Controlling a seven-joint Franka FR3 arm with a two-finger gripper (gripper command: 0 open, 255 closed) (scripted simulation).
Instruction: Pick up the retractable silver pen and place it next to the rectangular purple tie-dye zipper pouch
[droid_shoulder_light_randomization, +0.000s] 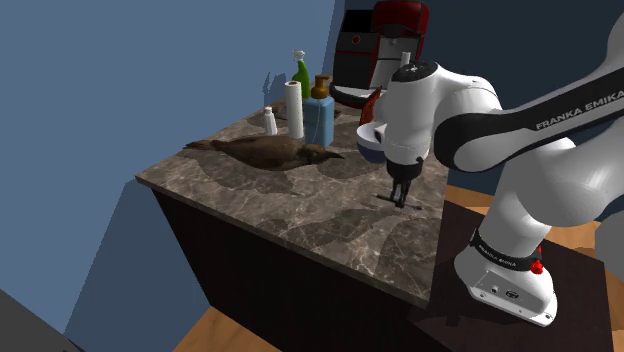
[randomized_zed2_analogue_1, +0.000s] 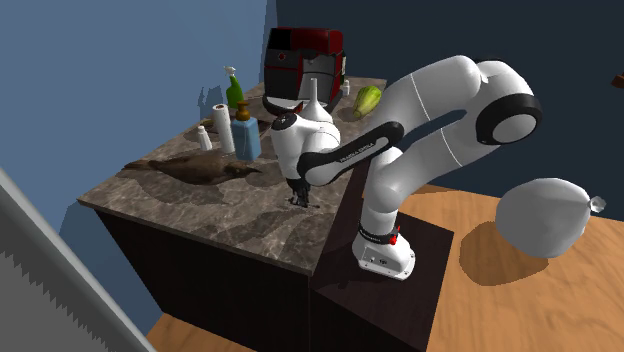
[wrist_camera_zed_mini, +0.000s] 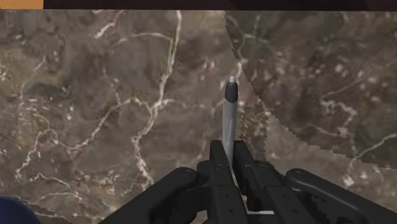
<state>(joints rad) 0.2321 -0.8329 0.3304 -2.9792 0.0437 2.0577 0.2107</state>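
One pen (wrist_camera_zed_mini: 229, 121), one brown bird, one coffee machine (droid_shoulder_light_randomization: 400, 25), one spray bottle (droid_shoulder_light_randomization: 301, 75).

marble counter (droid_shoulder_light_randomization: 300, 215) | green spray bottle (droid_shoulder_light_randomization: 301, 75) | blue jug (droid_shoulder_light_randomization: 320, 120) | white roll (droid_shoulder_light_randomization: 295, 110) | red coffee machine (droid_shoulder_light_randomization: 400, 20)

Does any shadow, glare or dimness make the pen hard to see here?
Wrist view: the pen stands out clearly in the hand, with a jagged-edged shadow crossing the marble countertop beside it. Shoulder view: dim, shadows of the arm lying soft on the countertop. Second exterior view: similar shadows, no glare.
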